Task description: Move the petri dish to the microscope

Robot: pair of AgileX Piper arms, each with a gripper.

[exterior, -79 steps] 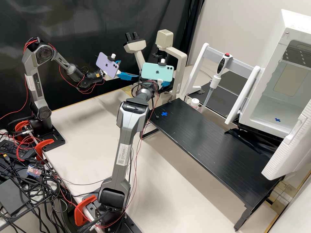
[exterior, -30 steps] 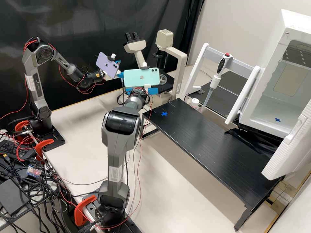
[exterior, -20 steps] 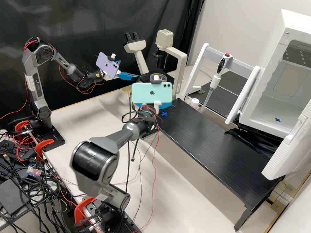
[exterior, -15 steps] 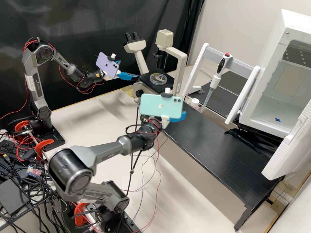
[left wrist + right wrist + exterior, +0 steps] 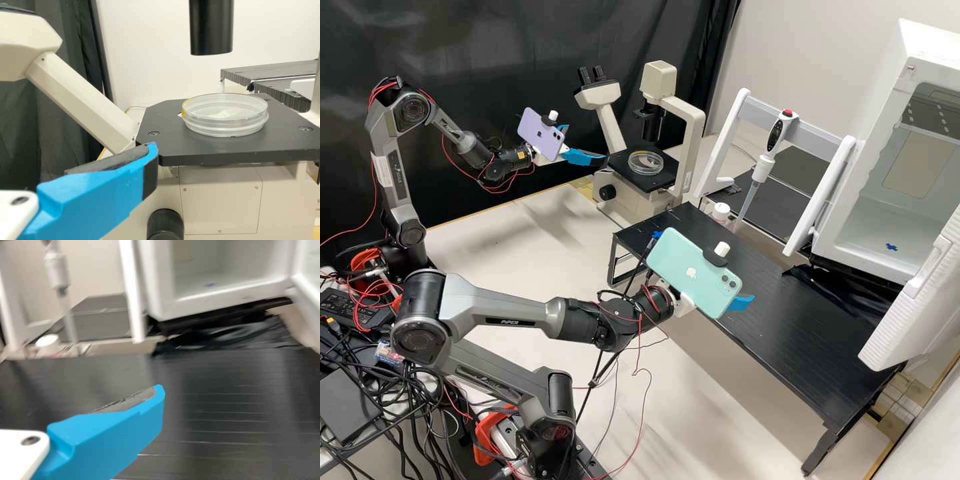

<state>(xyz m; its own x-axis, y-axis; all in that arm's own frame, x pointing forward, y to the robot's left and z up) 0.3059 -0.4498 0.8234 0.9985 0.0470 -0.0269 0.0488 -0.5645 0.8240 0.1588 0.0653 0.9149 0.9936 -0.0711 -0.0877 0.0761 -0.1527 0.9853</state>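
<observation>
Your right gripper (image 5: 741, 304) has swung back from the cream microscope (image 5: 691, 150) to over the ribbed black worktop (image 5: 787, 327), leaving the clear, round petri dish (image 5: 225, 124) flat on the smooth black stage (image 5: 235, 149). Delivery looks finished to me; both pairs of jaws stand spread, your left gripper (image 5: 587, 147) beside the stage.

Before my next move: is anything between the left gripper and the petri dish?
Nothing visible stands between the left gripper and the petri dish on the microscope stage; a black tube hangs above the dish.
</observation>
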